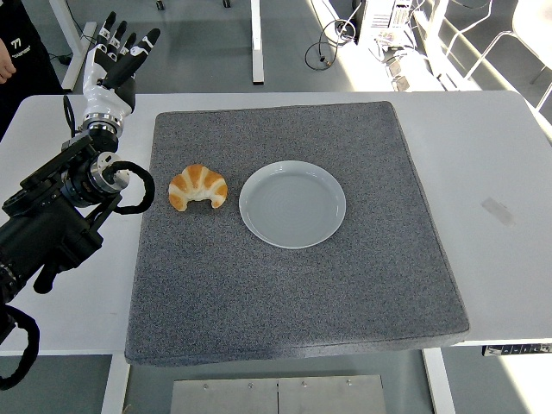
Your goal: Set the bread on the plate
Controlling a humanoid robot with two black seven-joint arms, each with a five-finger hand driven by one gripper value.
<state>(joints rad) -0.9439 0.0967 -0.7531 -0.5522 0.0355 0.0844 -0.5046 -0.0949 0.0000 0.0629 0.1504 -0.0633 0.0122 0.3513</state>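
Observation:
A golden croissant (pixel 197 187) lies on the grey mat (pixel 285 285), just left of an empty white plate (pixel 292 204) near the mat's middle. My left hand (pixel 117 53) is raised over the table's far left corner, fingers spread and holding nothing. It is well behind and to the left of the croissant, off the mat. My right arm is out of view.
The mat covers most of the white table (pixel 483 155). A piece of clear tape (pixel 498 210) lies on the table at the right. A person's arm (pixel 7 65) shows at the top left. Desk legs and cables stand beyond the far edge.

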